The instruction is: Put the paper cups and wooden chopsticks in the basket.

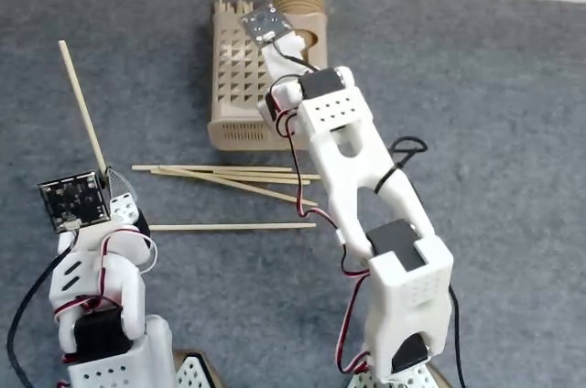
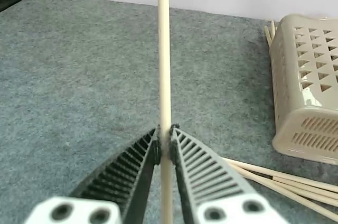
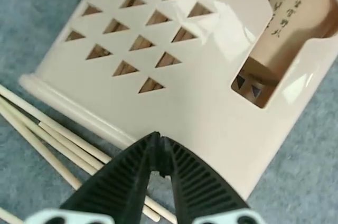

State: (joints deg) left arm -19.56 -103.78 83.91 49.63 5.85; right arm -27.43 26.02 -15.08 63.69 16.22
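The left gripper (image 2: 165,143) pinches one chopstick (image 2: 164,49) near one end, and the stick points away toward 11 o'clock. The basket (image 1: 240,86) lies on its side at 12 o'clock on the gray mat (image 1: 476,86), with paper cups (image 1: 302,5) inside it. The loose chopsticks (image 1: 229,173) lie in a bunch just at 6 o'clock of the basket. The right gripper (image 3: 160,155) is over the basket's side, its fingers pressed together with nothing between them
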